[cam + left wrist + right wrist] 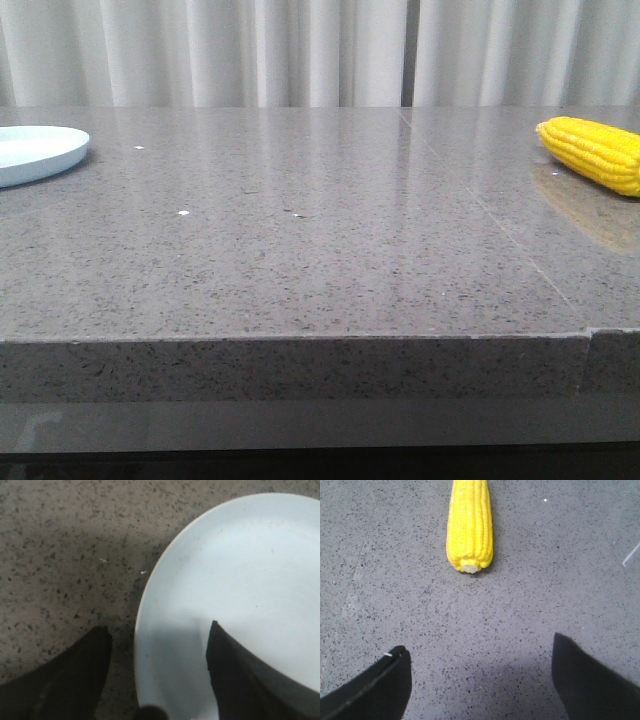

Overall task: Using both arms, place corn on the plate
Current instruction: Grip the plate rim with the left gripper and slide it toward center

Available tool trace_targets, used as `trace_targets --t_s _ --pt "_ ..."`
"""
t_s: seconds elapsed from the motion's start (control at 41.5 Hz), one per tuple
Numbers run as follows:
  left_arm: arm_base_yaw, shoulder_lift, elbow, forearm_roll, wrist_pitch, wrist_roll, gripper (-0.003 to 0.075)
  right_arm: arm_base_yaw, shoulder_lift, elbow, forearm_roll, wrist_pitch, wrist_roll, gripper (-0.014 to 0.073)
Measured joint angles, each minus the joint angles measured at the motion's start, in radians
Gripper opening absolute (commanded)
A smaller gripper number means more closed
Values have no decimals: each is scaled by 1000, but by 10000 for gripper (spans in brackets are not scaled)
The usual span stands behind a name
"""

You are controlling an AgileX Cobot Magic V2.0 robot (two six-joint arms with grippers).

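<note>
The yellow corn (pixel 595 152) lies on the grey stone table at the far right; in the right wrist view the corn (pixel 469 525) points its pale cut end toward my right gripper (pixel 479 647), which is open over bare table, a short way off. The pale blue-white plate (pixel 35 152) sits at the far left edge. My left gripper (pixel 159 630) is open above the plate (pixel 240 580), one finger over the plate, the other over the table beside its rim. Neither gripper shows in the front view.
The speckled grey table (pixel 300 240) stretches between plate and corn, with a seam (pixel 480 210) running toward the front right and a few white specks (pixel 183 212). White curtains (pixel 300 50) hang behind. The table's front edge (pixel 300 340) is near.
</note>
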Motion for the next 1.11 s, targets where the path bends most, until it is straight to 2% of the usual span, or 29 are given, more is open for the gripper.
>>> trace_targets --t_s 0.313,0.771,0.939,1.108 --pt "0 12 -7 21 9 2 -19 0 0 0 0 0 0 601" --pt "-28 -47 -11 -11 37 2 -20 0 0 0 0 0 0 601" --pt "-115 -102 -38 -21 90 3 -20 0 0 0 0 0 0 601" --pt "-245 -114 -72 -60 138 5 -20 0 0 0 0 0 0 601"
